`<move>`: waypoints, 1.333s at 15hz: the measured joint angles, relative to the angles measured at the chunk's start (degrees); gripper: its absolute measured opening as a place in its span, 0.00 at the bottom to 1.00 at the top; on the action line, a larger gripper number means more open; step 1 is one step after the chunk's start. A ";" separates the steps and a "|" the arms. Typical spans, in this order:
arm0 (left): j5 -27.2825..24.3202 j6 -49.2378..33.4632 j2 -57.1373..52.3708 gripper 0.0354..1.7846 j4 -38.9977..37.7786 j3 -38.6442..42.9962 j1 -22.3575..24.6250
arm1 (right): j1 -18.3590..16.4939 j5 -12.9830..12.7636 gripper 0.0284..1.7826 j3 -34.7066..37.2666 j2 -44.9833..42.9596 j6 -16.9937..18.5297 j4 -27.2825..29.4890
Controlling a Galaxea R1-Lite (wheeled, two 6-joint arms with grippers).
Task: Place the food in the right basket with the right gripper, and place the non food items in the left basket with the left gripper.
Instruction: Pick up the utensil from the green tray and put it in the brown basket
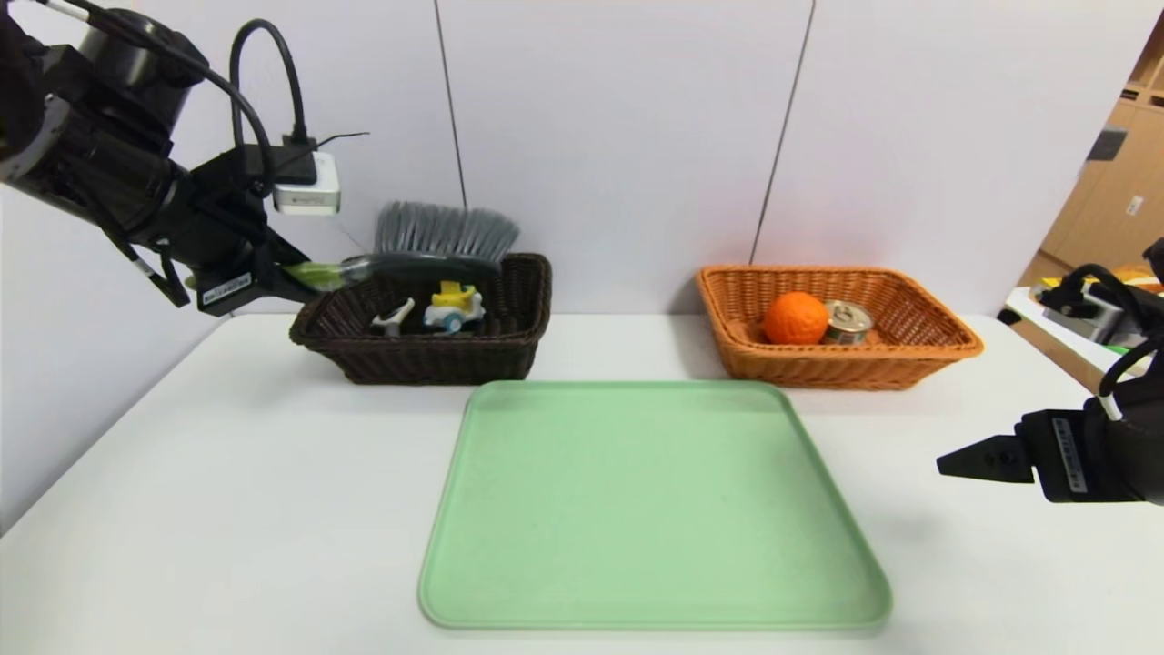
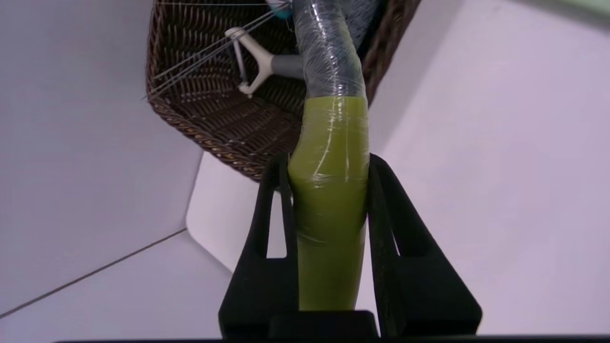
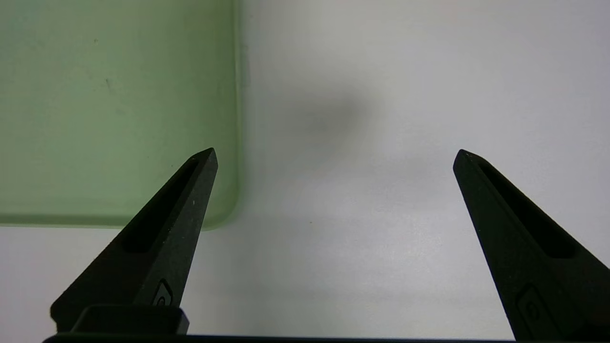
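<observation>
Nearest, a flat pale green plastic tray (image 1: 650, 509) with rounded corners, bare, at the middle of the white table (image 1: 227, 473) toward its front edge. Beside the tray's right edge, near the table's right edge, the right hand (image 3: 333, 157), a black pointed two-finger claw, released wide and holding nothing, hovering just above the surface.

Farther back, near the rear right of the table, the rectangular light orange-tan wicker basket (image 1: 909, 350), with a round orange fruit (image 1: 796, 317) and a small short tin can with a gold pull-tab lid (image 1: 847, 322) side by side inside.

Near the rear left, the rectangular dark brown wicker basket (image 1: 427, 355), holding a yellow and white toy on blue wheels (image 1: 454, 307) and a white grey-handled peeler (image 2: 252, 62). Black tube not visible.

Above that basket's left rim, the left hand (image 2: 329, 176), clenched on the green handle of a grey-bristled brush (image 1: 446, 235), brush lying roughly level across the basket with bristles pointing up, not yet lowered in.

Likely risks: brush looks nearly as long as the basket, so a release from this height could leave it bridging the rims or tipping out over the back edge; a drop could also knock the toy; the glossy wrapped handle could slip in the grip.
</observation>
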 joint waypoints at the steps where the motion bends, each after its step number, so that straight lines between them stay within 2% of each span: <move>1: 1.19 2.17 1.18 0.22 -1.34 -0.17 0.11 | 0.05 0.00 0.96 0.02 0.22 0.02 0.02; 5: 2.82 4.55 5.27 0.22 -7.41 -0.34 0.59 | 0.10 0.00 0.96 0.11 0.94 0.04 0.00; 14: 3.08 8.29 7.95 0.22 -7.88 -0.23 -0.28 | 0.22 0.00 0.96 -0.39 2.23 0.02 -0.16; 18: 4.05 8.75 8.27 0.50 -8.13 -0.34 -0.69 | 0.29 0.00 0.96 -0.38 2.21 0.02 -0.09; 20: 4.08 8.75 8.28 0.60 -8.13 -0.34 -0.66 | 0.27 0.00 0.96 -0.35 2.16 0.02 -0.06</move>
